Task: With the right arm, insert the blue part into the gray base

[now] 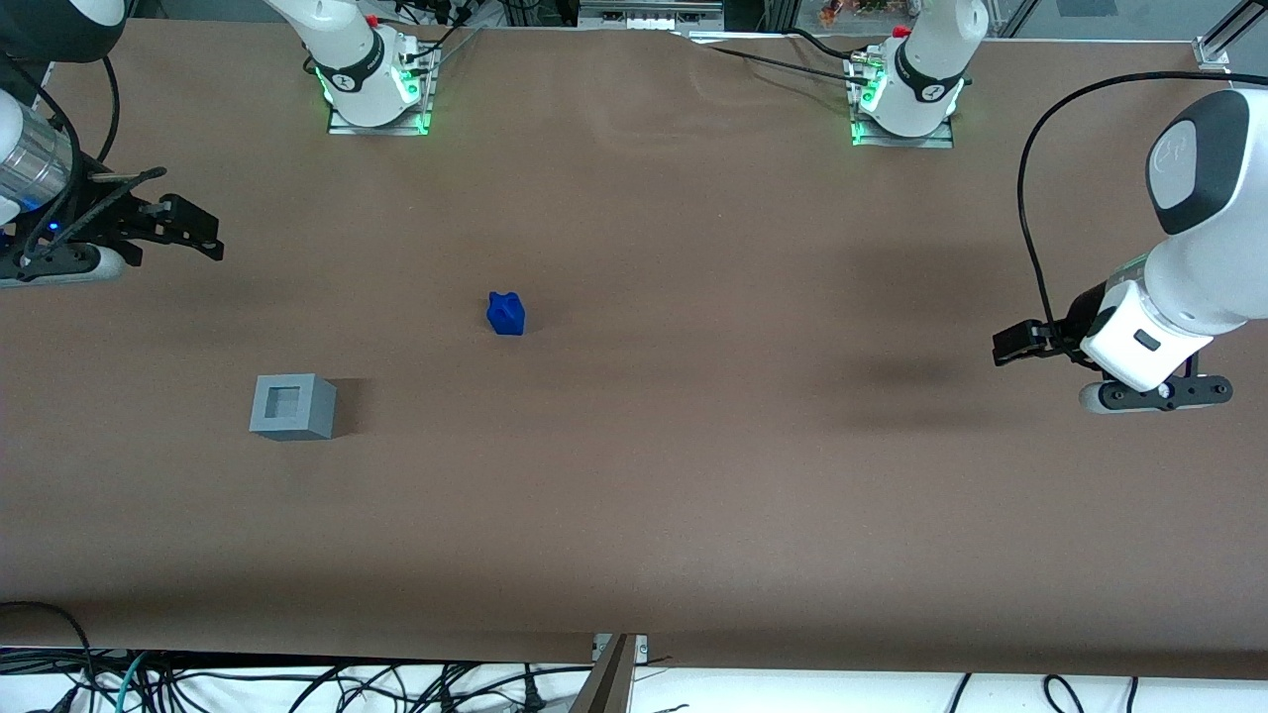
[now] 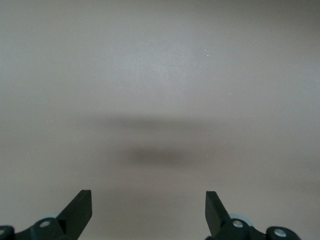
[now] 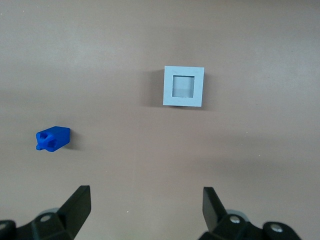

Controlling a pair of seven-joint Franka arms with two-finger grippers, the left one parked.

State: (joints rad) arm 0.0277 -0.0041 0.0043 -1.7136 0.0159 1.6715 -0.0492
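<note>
Front view: the black two-finger pincer (image 1: 203, 236) is held above the brown counter (image 1: 693, 475) at the working arm's end, well apart from the small deep-blue plastic block (image 1: 506, 313) and the light grey plastic cube (image 1: 293, 406), which is nearer the camera. Right wrist view: the pincer (image 3: 145, 207) is spread wide, nothing gripped; the block (image 3: 52, 138) and the cube (image 3: 183, 86) are seen apart.

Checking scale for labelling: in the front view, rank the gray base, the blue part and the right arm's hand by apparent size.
1. Hand, open, high at the working arm's end, so nearness to the camera may inflate it.
2. Gray base.
3. Blue part.
</note>
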